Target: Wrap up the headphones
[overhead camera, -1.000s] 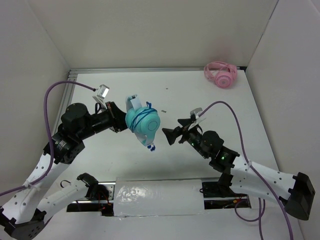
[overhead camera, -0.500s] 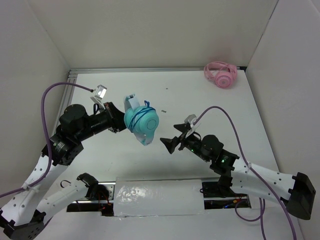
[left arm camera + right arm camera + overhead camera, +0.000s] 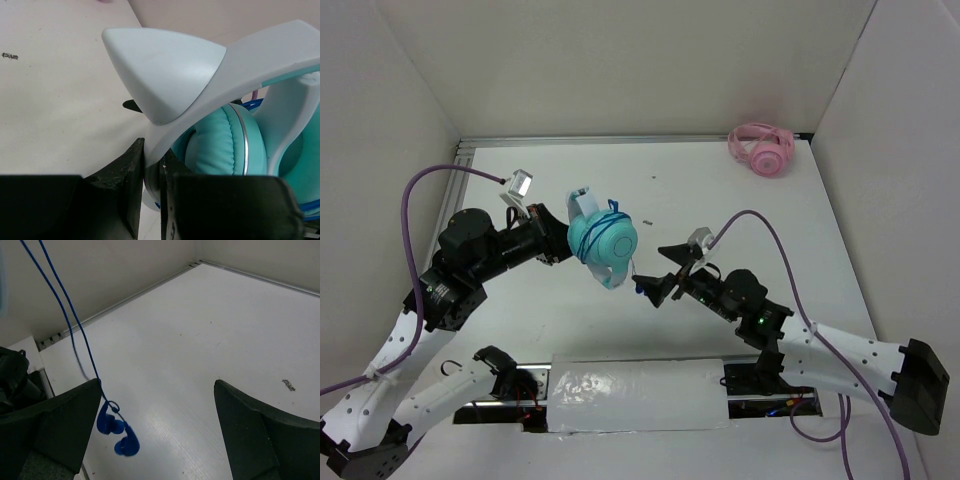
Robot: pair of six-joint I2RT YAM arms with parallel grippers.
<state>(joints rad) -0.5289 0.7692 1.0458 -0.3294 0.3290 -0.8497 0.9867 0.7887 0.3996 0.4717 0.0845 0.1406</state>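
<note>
The teal headphones (image 3: pixel 603 241) hang in the air above the table, with blue cable wound round the ear cup. My left gripper (image 3: pixel 563 247) is shut on their pale headband (image 3: pixel 200 70); the jaws pinch its lower end and the teal ear cup (image 3: pixel 220 145) sits just right of them. My right gripper (image 3: pixel 653 287) is open and empty, just right of the headphones. In the right wrist view the thin blue cable (image 3: pixel 75 342) hangs down to the small blue earbuds (image 3: pixel 117 432), which dangle beside my left finger (image 3: pixel 60 425), inside the open gap (image 3: pixel 157 385).
Pink over-ear headphones (image 3: pixel 761 150) lie at the table's far right corner. White walls close the table in at the left, back and right. A white wrapped block (image 3: pixel 640 395) sits between the arm bases at the near edge.
My right gripper has moved left and nearer, closing in on the cable end hanging below the headphones. The earbuds have swung a little rightwards. The left gripper and headphones have barely shifted.
</note>
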